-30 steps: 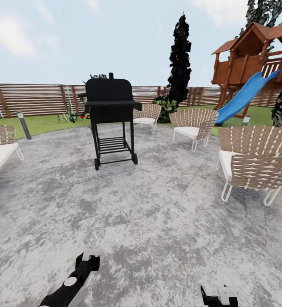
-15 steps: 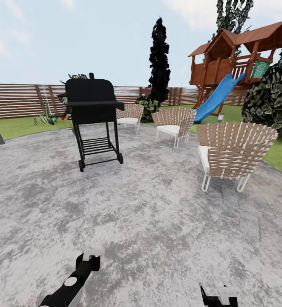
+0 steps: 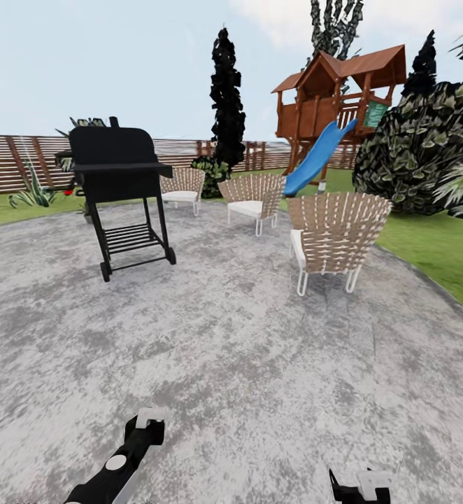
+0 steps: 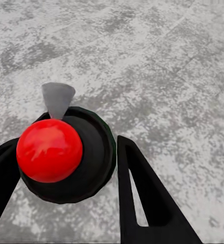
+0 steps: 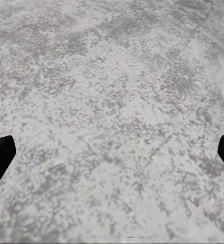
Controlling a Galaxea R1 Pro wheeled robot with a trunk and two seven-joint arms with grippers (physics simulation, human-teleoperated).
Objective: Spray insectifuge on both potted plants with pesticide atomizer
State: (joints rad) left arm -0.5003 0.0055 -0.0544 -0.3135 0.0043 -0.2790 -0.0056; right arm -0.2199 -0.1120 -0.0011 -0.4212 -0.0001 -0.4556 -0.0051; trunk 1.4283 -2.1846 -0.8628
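View swung rightward: grill [image 3: 119, 183] now sits further left. Left gripper [image 4: 66, 168] clamped on pesticide atomizer [image 4: 56, 152]; right gripper [image 5: 112, 157] spread wide. Keep bottle upright, scan lawn for pots.

Daylight was bright, flat and even under a pale, lightly clouded sky [image 3: 119, 63], with no visible sun and no single direction to the light. The grey stone paving [image 3: 245, 336] carried almost no cast shadows; only faint darkening lay under the black grill [image 3: 119, 189]. The head view bowed straight lines toward its edges, like a wide lens. Textures looked soft and smeared, especially the paving in both wrist views. A small glossy highlight sat on the red top [image 4: 49, 150].
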